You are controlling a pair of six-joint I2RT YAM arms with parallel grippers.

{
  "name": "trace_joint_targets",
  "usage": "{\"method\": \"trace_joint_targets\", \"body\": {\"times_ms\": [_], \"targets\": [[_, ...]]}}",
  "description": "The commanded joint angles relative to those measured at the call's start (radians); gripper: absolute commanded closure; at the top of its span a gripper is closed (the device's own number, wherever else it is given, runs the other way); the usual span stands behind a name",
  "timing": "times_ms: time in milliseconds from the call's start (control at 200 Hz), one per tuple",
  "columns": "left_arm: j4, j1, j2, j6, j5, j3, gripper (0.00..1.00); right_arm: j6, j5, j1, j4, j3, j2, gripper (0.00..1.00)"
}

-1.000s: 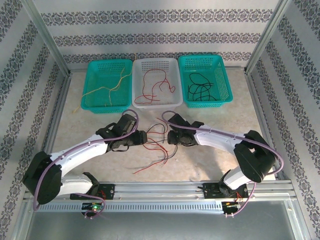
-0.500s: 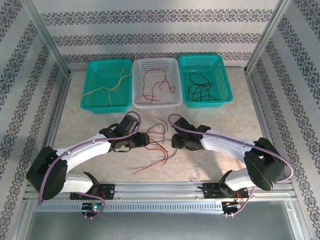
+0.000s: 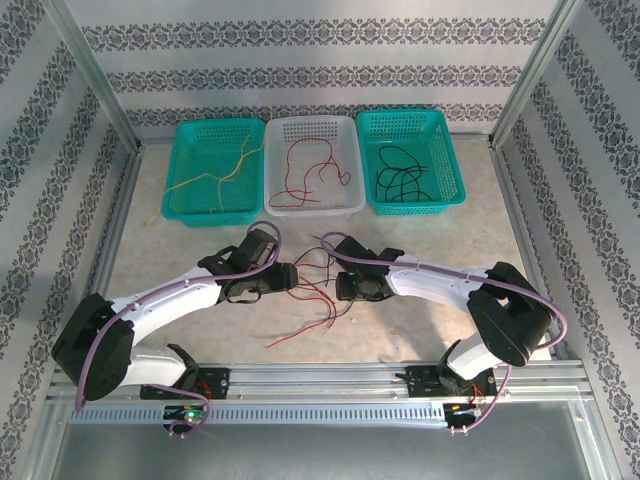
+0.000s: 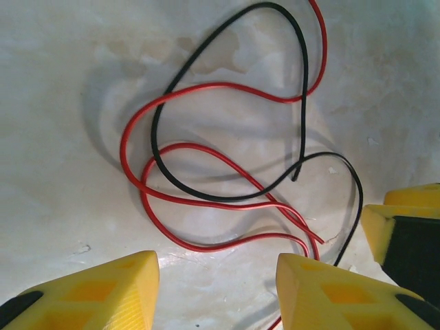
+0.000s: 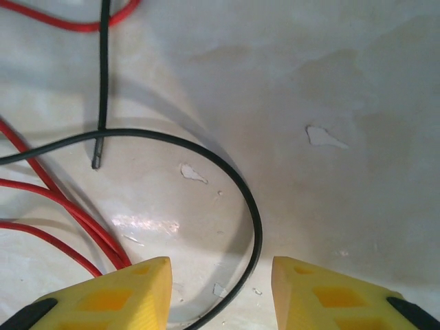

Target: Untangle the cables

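Tangled cables [image 3: 313, 284]: red and black, loose on bench [image 3: 440, 235] between both arms; left jaws, right jaws: parted, holding nothing, low over loops; risk: closing on two crossed strands together, tightening knot instead of separating

Bright, even light is falling from overhead onto the counter [image 3: 160, 250], keeping the top view crisp and free of blur. Ahead of the left pincer [image 4: 216, 265], the red and black cables [image 4: 206, 148] are casting soft, wide grey shadows, and a pale sheen is glinting between its tips. Ahead of the right pincer [image 5: 221, 265], a similar glare patch is shining on the counter, and a black cable's shadow is spreading broadly.
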Motion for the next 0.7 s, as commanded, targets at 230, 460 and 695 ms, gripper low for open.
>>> {"method": "trace_joint_targets", "body": {"times_ms": [230, 460, 695], "targets": [[-0.04, 0.052, -0.073, -0.021, -0.088, -0.021, 0.53, -0.061, 0.076, -0.036, 0.006, 0.119, 0.056, 0.56], [-0.056, 0.064, -0.106, -0.025, -0.095, -0.044, 0.54, -0.051, 0.093, -0.029, 0.057, 0.192, 0.141, 0.61], [-0.043, 0.083, -0.12, -0.031, -0.088, -0.054, 0.54, -0.055, 0.082, -0.005, 0.055, 0.257, 0.256, 0.68]]}}
